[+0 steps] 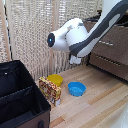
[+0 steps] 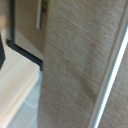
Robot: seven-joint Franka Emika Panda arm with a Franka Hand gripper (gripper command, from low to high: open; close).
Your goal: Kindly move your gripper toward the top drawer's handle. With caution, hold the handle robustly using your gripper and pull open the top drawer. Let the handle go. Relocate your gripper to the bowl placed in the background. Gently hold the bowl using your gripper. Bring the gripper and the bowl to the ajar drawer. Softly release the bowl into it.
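- Yellow bowl [image 1: 55, 79] on wooden floor [image 1: 95, 100], looks empty; just behind patterned box [image 1: 50, 90].
- Blue bowl [image 1: 76, 89] beside it toward exterior view's right, also looks empty.
- Black bin [image 1: 20, 97] at exterior view's lower left, open top, interior dark, contents not discernible.
- White arm [image 1: 80, 37] reaching in from upper right; gripper [image 1: 75, 59] hanging above and between the two bowls, well clear of both. Fingers too blurred: spread or pressed together, cannot tell.
- Dresser [image 1: 112, 47] at exterior view's right; top drawer [image 1: 114, 44] flush with front, closed. Handle [image 1: 105, 43] a thin bar on it, right of gripper and apart from it.
- Wrist view only: close-up of grey-brown wood panel [image 2: 75, 65], silver bar [image 2: 39, 15] near dark edge, pale floor strip. No fingers, no bowls there.
- Exterior view only: bowls, box, bin, arm.
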